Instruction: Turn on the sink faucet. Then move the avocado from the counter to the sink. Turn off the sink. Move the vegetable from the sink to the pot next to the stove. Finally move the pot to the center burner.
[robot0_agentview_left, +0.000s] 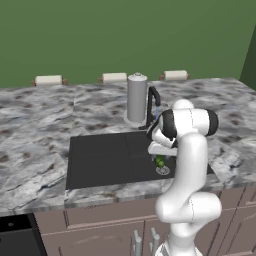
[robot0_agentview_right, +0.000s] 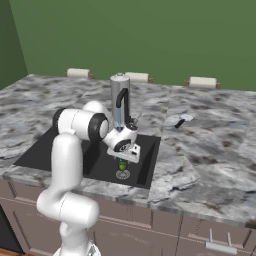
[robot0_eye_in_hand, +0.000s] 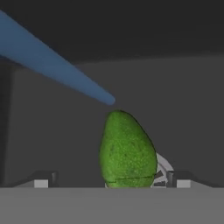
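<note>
Releasing avocado (robot0_eye_in_hand: 127, 151) into sink (robot0_agentview_left: 100, 160), gripper (robot0_eye_in_hand: 109, 179) spread wide, water running; next, reaching to shut faucet (robot0_agentview_left: 151, 105).

White rounded arm (robot0_agentview_left: 190, 165), dark joints

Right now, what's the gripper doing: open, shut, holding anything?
Gripper: open, holding nothing; its fingertips stand wide on either side of the avocado, which sits at the sink drain.
</note>
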